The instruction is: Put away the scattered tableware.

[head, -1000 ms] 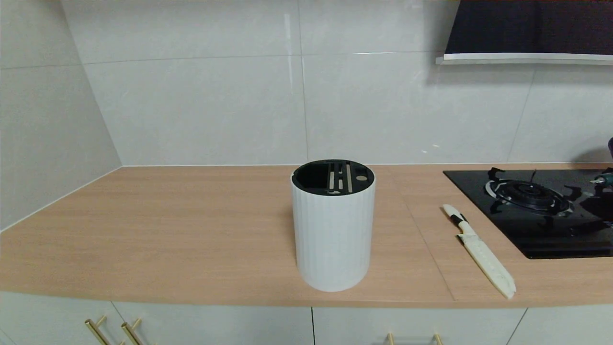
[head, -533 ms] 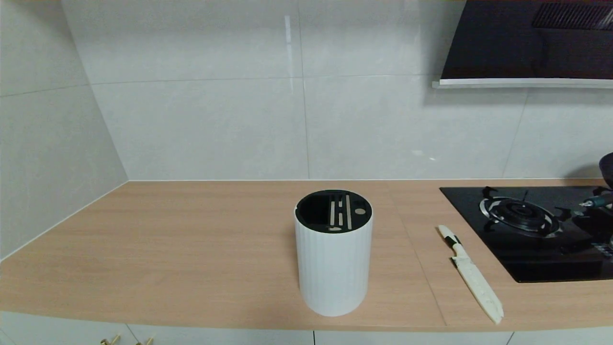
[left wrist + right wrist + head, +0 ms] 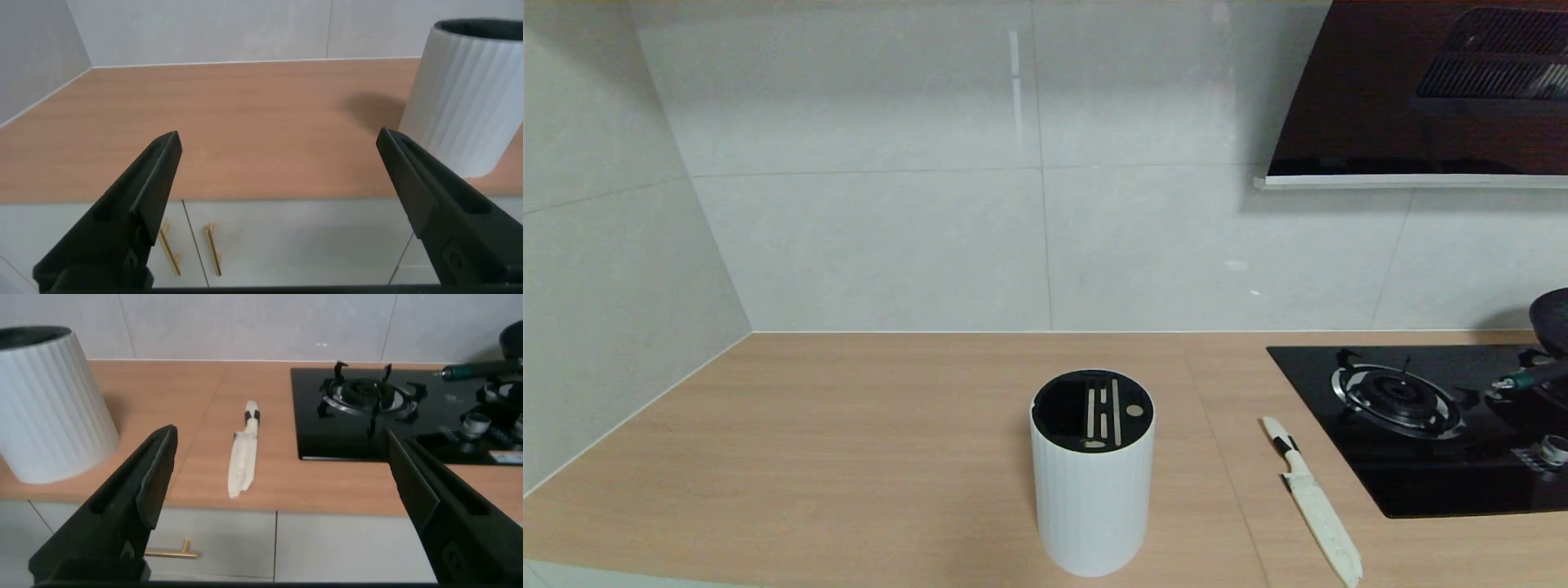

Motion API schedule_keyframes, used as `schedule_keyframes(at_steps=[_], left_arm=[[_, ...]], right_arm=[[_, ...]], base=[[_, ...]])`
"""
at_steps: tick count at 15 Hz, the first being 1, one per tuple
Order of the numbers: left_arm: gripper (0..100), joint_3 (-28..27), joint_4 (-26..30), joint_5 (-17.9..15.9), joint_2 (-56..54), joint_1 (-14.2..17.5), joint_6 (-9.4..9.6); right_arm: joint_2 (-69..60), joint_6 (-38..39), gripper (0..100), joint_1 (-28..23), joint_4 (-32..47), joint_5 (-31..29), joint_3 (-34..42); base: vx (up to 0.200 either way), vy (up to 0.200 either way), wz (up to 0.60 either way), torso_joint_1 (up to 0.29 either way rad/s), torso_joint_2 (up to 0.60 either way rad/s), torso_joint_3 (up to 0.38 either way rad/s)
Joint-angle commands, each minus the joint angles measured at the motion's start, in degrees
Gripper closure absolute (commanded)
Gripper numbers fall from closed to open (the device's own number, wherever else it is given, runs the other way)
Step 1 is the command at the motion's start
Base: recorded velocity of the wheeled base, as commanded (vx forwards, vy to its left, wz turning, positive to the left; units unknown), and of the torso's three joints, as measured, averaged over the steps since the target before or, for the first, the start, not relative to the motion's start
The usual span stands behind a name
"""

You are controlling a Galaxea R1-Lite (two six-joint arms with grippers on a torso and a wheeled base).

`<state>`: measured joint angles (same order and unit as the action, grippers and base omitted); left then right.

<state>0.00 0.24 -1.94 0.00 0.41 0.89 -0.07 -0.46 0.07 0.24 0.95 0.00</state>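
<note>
A white ribbed cylindrical holder point(image 3: 1092, 483) with a black slotted top stands on the wooden counter point(image 3: 849, 441), near its front edge. A cream knife point(image 3: 1312, 501) with a black band on its handle lies flat to the holder's right, blade pointing toward the counter's front. My left gripper point(image 3: 278, 163) is open, held in front of the counter edge, with the holder point(image 3: 470, 90) off to one side. My right gripper point(image 3: 278, 465) is open too, before the counter edge, with the knife point(image 3: 245, 449) lying on the counter beyond its fingers and the holder point(image 3: 49, 400) beside.
A black gas hob point(image 3: 1421, 425) with a burner sits at the counter's right; a dark pan point(image 3: 1553, 318) shows at the far right edge. A range hood point(image 3: 1429, 98) hangs above. Cabinet fronts with gold handles point(image 3: 211, 249) lie below the counter. Tiled walls close the back and left.
The head camera has tilted upward, so the whole scene sits lower in view. The holder and knife keep their places on the counter.
</note>
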Motion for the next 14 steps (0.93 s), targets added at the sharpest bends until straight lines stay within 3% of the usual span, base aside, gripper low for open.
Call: schedule_keyframes(at_steps=[1, 14], left_arm=[[0, 0.0, 0.0, 0.0, 0.0, 0.0, -0.01], [0, 0.0, 0.0, 0.0, 0.0, 0.0, -0.01]], right_arm=[[0.1, -0.1, 0, 0.0, 0.0, 0.0, 0.0], [0.1, -2.9, 0, 0.0, 0.0, -0.6, 0.0]], base=[[0.0, 0.0, 0.0, 0.163, -0.37, -0.183], [0.0, 0.0, 0.0, 0.007, -0.01, -0.007]])
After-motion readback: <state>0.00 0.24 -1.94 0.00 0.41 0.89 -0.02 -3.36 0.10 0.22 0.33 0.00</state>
